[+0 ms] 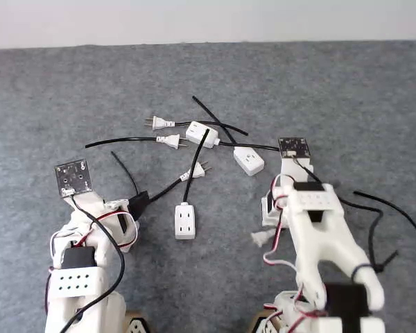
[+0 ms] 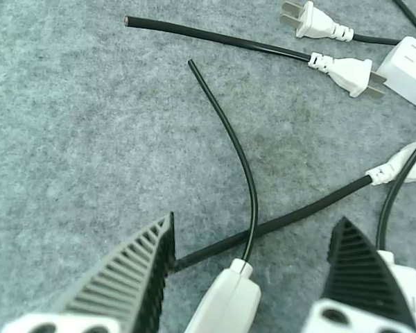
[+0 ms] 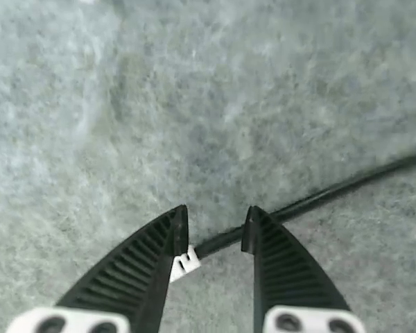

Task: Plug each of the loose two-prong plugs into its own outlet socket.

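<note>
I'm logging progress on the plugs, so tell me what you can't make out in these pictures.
Left wrist view: white piece inside the left gripper, cut off by the edge; plug or socket unclear.
Right wrist view: white end of the black cord, partly behind the right gripper.
High view: white object beside an arm, too small.

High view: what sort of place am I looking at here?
Probably a robotics lab bench: a white left arm and right arm sit at a grey felt-covered table strewn with loose plugs and outlet sockets.
</note>
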`<action>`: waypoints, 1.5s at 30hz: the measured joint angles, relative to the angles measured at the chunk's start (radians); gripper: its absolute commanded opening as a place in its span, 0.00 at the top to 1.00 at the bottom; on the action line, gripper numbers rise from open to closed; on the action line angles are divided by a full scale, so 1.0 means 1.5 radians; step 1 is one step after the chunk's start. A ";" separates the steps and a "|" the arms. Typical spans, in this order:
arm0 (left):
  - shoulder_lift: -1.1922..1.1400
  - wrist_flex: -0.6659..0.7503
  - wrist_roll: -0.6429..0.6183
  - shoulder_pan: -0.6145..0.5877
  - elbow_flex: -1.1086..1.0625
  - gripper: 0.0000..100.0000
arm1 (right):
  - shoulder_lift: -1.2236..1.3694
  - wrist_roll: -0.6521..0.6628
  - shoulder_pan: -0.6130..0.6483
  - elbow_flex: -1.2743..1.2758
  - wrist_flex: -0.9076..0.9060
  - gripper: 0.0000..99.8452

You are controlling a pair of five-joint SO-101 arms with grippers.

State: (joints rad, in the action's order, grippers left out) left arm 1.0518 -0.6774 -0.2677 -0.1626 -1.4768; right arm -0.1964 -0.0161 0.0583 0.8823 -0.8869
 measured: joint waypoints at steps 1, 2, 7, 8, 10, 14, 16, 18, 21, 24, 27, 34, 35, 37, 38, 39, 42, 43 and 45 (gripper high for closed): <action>0.000 0.000 0.000 0.000 0.000 0.67 | 0.023 0.000 0.002 -0.018 -0.008 0.86; 0.000 0.000 0.000 0.000 0.000 0.67 | 0.045 0.000 0.002 -0.036 -0.017 0.86; 0.000 0.000 0.000 0.000 0.000 0.67 | 0.095 0.000 0.000 -0.085 -0.043 0.90; 0.000 0.000 0.000 0.000 0.000 0.67 | 0.096 0.000 0.000 -0.088 -0.046 0.93; 0.000 0.000 0.000 0.000 0.000 0.67 | 0.097 0.000 -0.004 -0.089 -0.046 1.00; 0.000 0.000 0.000 0.000 0.000 0.67 | 0.099 0.000 -0.005 -0.089 -0.046 0.99; 0.000 0.000 0.000 0.000 0.000 0.67 | 0.099 0.000 -0.005 -0.089 -0.053 0.99; 0.000 0.000 0.000 0.000 0.000 0.67 | 0.099 0.000 -0.004 -0.089 -0.060 0.99; 0.000 0.000 0.000 0.000 0.000 0.67 | 0.098 0.009 -0.012 -0.089 -0.073 0.98; 0.000 0.000 0.000 0.000 0.000 0.67 | 0.062 0.034 -0.024 -0.088 -0.093 0.95; 0.000 0.000 0.000 0.000 0.000 0.67 | -0.019 0.044 -0.034 -0.088 -0.120 0.89; 0.000 0.000 0.000 0.000 0.000 0.67 | -0.166 0.012 -0.059 -0.073 -0.154 0.85; 0.000 0.000 0.000 0.000 0.000 0.67 | -0.167 0.002 -0.070 -0.058 -0.145 0.85; 0.000 0.000 0.000 0.000 0.000 0.67 | -0.168 -0.009 -0.099 -0.032 -0.116 0.85; 0.000 0.000 0.000 0.000 0.000 0.67 | -0.168 -0.013 -0.115 -0.021 -0.099 0.85; 0.000 0.000 0.000 0.000 0.000 0.67 | -0.166 -0.019 -0.131 -0.013 -0.084 0.85; 0.000 0.000 0.000 0.000 0.000 0.67 | -0.140 -0.043 -0.152 0.004 -0.041 0.85; 0.000 0.000 0.000 0.000 0.000 0.67 | -0.126 -0.048 -0.155 0.005 -0.028 0.85; 0.000 0.000 0.000 0.000 0.000 0.67 | -0.096 -0.053 -0.157 0.005 0.000 0.85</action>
State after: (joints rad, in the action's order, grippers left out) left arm 1.0518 -0.6774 -0.2677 -0.1626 -1.4768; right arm -0.3406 -0.0959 -0.1765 0.8899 -0.8869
